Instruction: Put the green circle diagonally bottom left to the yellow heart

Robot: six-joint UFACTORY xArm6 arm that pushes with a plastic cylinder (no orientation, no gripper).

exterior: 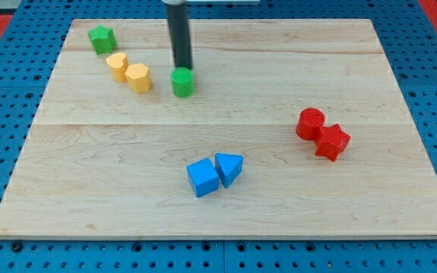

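Green circle (182,82) touches my tip (183,68).

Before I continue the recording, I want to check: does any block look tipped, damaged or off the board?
Nothing stands out. All blocks sit flat on the wooden board, none damaged or over the edge. My tip rests just above the green circle, seemingly touching it, to the right of the yellow heart.

desk (355,68): pale wood planks, visible grain, smooth matt finish
green circle (182,82): solid colour, smooth, slight sheen
red blocks (322,134): smooth, slightly glossy
rod (180,38): dark, smooth, faint sheen
surround (431,76): blue perforated panel
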